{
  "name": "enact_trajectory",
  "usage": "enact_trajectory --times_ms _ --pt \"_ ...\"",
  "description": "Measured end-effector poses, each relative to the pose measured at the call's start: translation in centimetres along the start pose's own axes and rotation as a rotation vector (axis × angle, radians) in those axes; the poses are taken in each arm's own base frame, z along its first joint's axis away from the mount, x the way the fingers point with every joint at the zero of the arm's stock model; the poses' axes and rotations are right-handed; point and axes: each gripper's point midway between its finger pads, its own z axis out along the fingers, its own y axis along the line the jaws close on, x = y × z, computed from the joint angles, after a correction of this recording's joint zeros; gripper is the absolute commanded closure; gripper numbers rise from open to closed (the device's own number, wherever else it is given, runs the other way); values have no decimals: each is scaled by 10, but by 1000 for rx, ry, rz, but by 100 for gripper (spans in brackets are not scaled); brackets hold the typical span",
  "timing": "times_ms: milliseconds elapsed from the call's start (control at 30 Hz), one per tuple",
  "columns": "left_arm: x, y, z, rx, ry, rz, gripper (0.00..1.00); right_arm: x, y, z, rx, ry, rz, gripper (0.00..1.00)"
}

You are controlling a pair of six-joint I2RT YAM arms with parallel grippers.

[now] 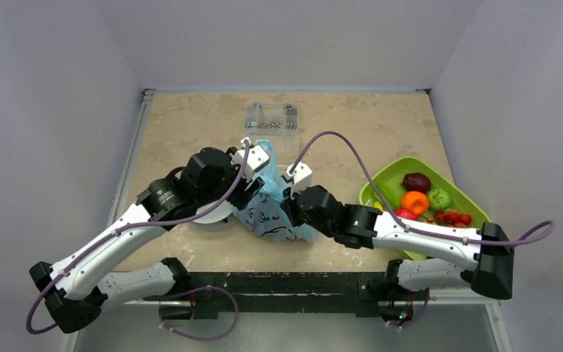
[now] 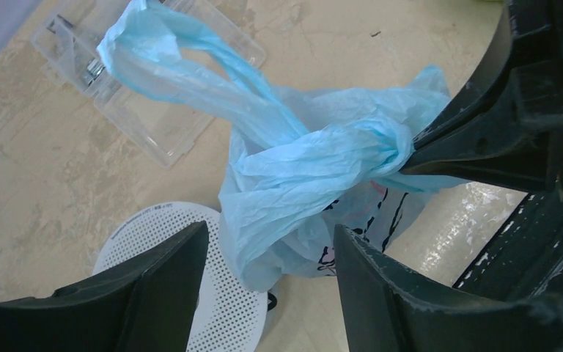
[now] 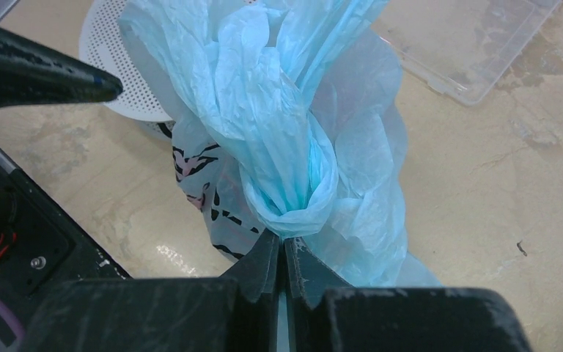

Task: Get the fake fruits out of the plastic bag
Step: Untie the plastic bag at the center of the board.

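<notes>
One plastic bag (image 1: 271, 209) stands mid-table (image 1: 190, 132), contents hidden. One green tray (image 1: 385, 185) at 3 o'clock holds at least six fruits (image 1: 415, 202). One clear box (image 1: 271, 117) lies at 12 o'clock, one white disc (image 1: 212, 217) at 9. The right gripper (image 3: 284, 246) is clamped on the bag's twisted handles. The left gripper (image 2: 270, 231) has its fingers apart, either side of the bag.

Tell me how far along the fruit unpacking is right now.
Done: several fake fruits already lie in the lime-green tray. In hand: the right gripper is pinched shut on the bunched handles of the plastic bag, and the left gripper stands open beside it. To do: the bag looks bunched closed, so I can't tell whether any fruit remains inside.
</notes>
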Motion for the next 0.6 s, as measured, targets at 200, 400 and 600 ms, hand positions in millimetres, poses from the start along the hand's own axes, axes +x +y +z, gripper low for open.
enact_trajectory --times_ms 200,400,600 --pt "1 -10 11 48 17 4 33 -4 11 0 -57 -9 3 100" --pt "25 -20 39 71 150 17 57 -3 18 0 -93 -3 1 100" --pt "31 -13 40 27 190 26 92 -4 20 0 -106 -6 1 100"
